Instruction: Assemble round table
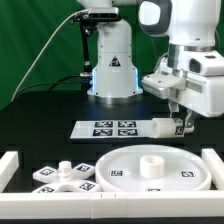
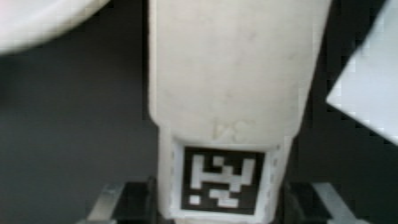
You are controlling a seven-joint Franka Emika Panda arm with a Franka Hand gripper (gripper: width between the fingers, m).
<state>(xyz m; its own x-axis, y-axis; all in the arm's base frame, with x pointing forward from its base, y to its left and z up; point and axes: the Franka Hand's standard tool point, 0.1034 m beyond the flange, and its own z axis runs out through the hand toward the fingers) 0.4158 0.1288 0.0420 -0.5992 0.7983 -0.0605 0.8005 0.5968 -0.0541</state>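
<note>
**Black tabletop, leg under the claw: a crooked lift is the danger**

Dark cloth covers the table, fenced at the front by a white border rail (image 1: 8, 165). The leg (image 1: 164, 127) appears to lie just beside the marker board (image 1: 112, 128), at its end on the exterior view's right. The gripper (image 1: 180, 126) straddles the leg, and its fingers pinch it. The round disc (image 1: 120, 172) sits hub-up near the rail, with the cross-shaped base (image 1: 65, 178) beside it. A hold taken near one end could let the leg tilt or slip, so it would meet the hub askew.
</note>
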